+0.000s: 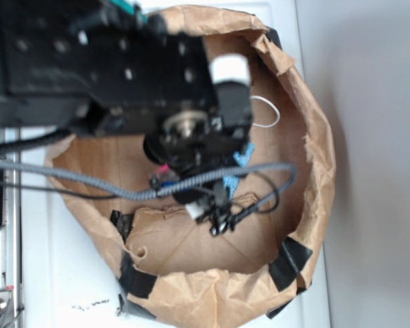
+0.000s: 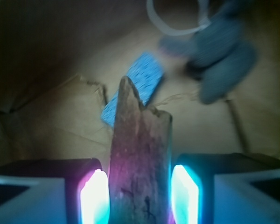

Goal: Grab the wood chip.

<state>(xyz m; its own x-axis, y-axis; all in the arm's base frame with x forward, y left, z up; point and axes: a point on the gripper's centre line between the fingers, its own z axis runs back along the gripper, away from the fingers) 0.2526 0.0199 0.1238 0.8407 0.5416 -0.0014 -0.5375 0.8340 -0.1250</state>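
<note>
The wood chip (image 2: 140,140), a dark brown rough sliver tapering to a point, stands between my two lit pads in the wrist view. My gripper (image 2: 140,189) is shut on it, with the left pad (image 2: 94,196) and right pad (image 2: 184,193) pressed against its sides. Its tip reaches over the blue sponge (image 2: 135,86). In the exterior view the arm (image 1: 123,61) hangs over the brown paper bag (image 1: 318,143), and it hides the chip and the jaws.
The blue sponge (image 1: 240,158) lies on the bag's floor. A white cord loop (image 2: 177,23) and a blurred grey object (image 2: 224,51) sit beyond it. Crumpled paper walls ring the space, patched with black tape (image 1: 290,263). Grey cables (image 1: 212,179) drape across the bag.
</note>
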